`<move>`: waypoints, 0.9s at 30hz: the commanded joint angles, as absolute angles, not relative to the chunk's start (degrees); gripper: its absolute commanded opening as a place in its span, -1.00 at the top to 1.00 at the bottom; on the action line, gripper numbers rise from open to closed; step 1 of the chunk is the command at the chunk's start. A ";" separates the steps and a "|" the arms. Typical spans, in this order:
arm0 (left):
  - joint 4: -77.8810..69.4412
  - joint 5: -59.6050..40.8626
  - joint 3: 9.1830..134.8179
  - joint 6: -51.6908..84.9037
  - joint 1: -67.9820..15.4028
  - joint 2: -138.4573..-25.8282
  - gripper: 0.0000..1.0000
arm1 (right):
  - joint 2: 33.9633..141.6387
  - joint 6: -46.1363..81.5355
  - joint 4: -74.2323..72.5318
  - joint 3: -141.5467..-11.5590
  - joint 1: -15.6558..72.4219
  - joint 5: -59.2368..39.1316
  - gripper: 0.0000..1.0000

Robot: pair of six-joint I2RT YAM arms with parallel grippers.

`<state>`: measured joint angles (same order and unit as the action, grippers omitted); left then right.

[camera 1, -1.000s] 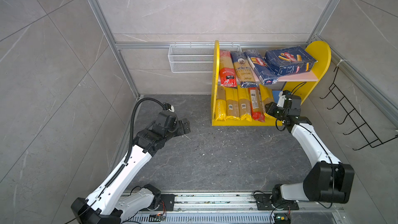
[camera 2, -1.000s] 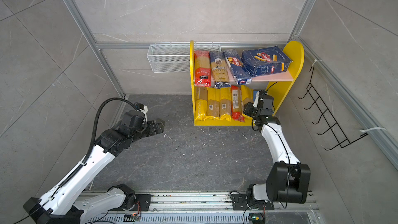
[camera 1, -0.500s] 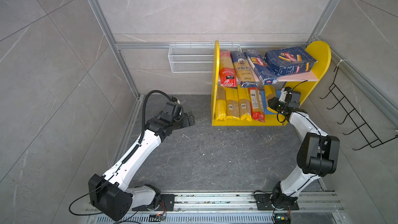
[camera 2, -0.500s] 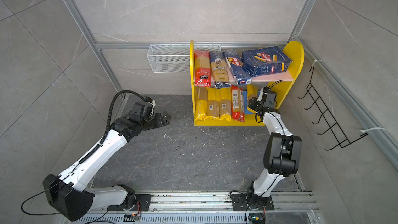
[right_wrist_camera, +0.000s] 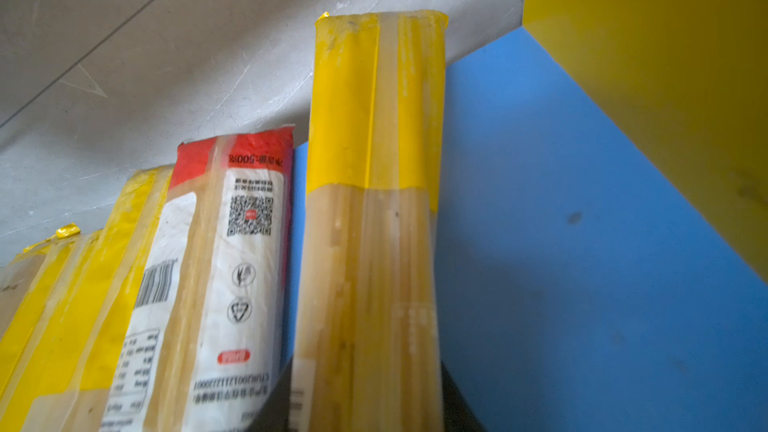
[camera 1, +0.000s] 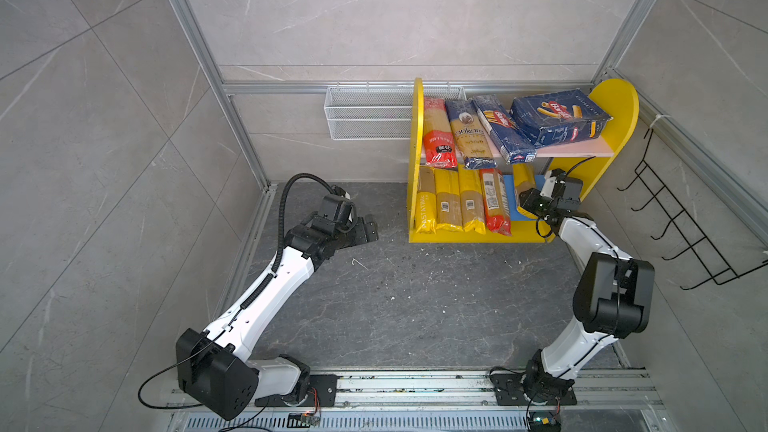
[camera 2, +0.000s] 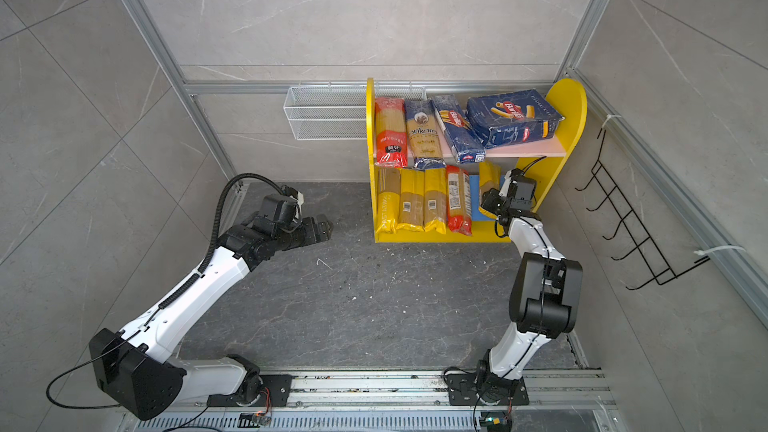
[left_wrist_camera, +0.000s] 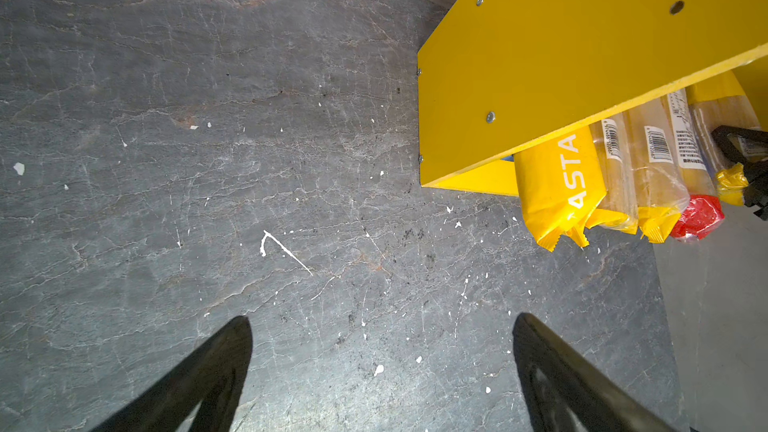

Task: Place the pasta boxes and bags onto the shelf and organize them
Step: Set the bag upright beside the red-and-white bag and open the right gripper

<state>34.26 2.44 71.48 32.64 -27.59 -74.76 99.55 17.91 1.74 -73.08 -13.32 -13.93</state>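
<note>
Your right gripper (right_wrist_camera: 365, 411): jaws clamped on the near end of a yellow-ended pack (right_wrist_camera: 374, 201). The pack is a long, narrow sleeve of glossy clear film with straight pale strands showing through. It reaches out ahead of the jaws over the blue lower board (right_wrist_camera: 582, 243) of the shelf (camera 1: 415, 151). That board is smooth and matt. Whether the pack touches it you cannot tell.

Just beside those jaws: a red-ended pack (right_wrist_camera: 232, 268) of clear film, with a white printed label and a square code. Past it lie three yellow packs (camera 1: 448, 205) side by side, crimped ends at the open front.

On the jaws' other side: bare blue board up to the flat yellow side panel (right_wrist_camera: 665, 97).

Above the jaws, on the pink upper board (camera 1: 582, 154):
- a second red-ended pack (camera 1: 437, 135)
- the dark blue ankara bag (camera 1: 469, 135)
- a narrow Barilla box (camera 1: 503, 128)
- a wide Barilla box (camera 1: 557, 116), creased cardboard, lying askew

Your left gripper (left_wrist_camera: 382, 322): black tapered fingers (left_wrist_camera: 216, 367) spread wide with nothing between them, over a dark grey veined floor (left_wrist_camera: 208, 139) flecked with white. The shelf stands well ahead of these jaws, off to one side.
</note>
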 commanded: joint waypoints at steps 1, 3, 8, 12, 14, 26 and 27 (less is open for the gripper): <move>33.71 1.02 72.48 31.64 -27.33 -71.84 -0.99 | 95.15 17.93 2.68 -71.19 -13.56 -14.24 0.65; 34.16 0.41 72.17 31.63 -27.33 -71.33 -0.99 | 94.32 18.02 3.53 -70.38 -13.54 -14.01 0.64; 35.07 0.44 71.06 31.51 -27.33 -69.43 -0.99 | 92.73 18.28 4.80 -68.06 -13.39 -13.54 0.54; 35.84 0.46 70.54 31.30 -27.33 -68.48 -1.00 | 93.54 18.19 7.42 -68.87 -13.40 -13.50 0.15; 35.88 0.22 70.27 31.30 -27.25 -68.08 -0.99 | 94.02 18.37 8.55 -69.23 -13.39 -13.44 -0.10; 36.38 0.80 68.42 31.08 -26.68 -65.20 -1.00 | 88.07 17.92 13.18 -69.20 -12.94 -11.26 -0.94; 36.53 1.18 68.17 30.96 -26.54 -64.88 -0.99 | 86.75 18.06 13.63 -68.90 -12.74 -10.04 -0.99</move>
